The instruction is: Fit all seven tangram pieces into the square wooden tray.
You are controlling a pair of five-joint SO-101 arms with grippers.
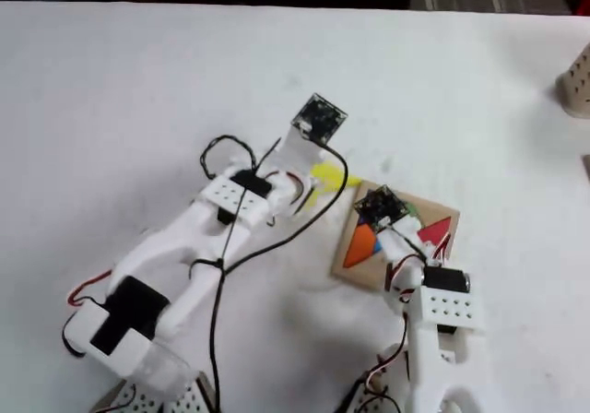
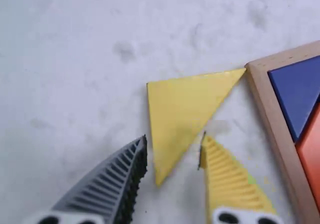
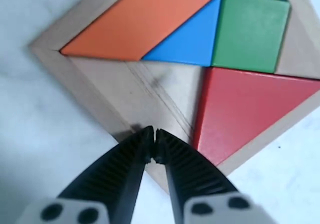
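Observation:
A yellow triangle [image 2: 185, 111] lies flat on the white table, one corner almost touching the wooden tray's rim [image 2: 265, 109]. My left gripper [image 2: 172, 151] is open, and the triangle's narrow end lies between its grey and yellow fingers. In the high view the yellow triangle [image 1: 328, 177] sits just left of the tray [image 1: 343, 258]. The tray holds an orange parallelogram [image 3: 135, 21], a blue triangle [image 3: 192, 39], a green square [image 3: 250, 31] and a red triangle [image 3: 240, 114], with bare wood [image 3: 150, 89] between them. My right gripper [image 3: 152, 139] hangs shut and empty over the tray's near rim.
The right arm [image 1: 438, 307] covers part of the tray from above. A pale perforated object [image 1: 576, 81] stands at the table's far right edge. Black cables [image 1: 221, 247] trail from the left arm. White table stretches to the left and back.

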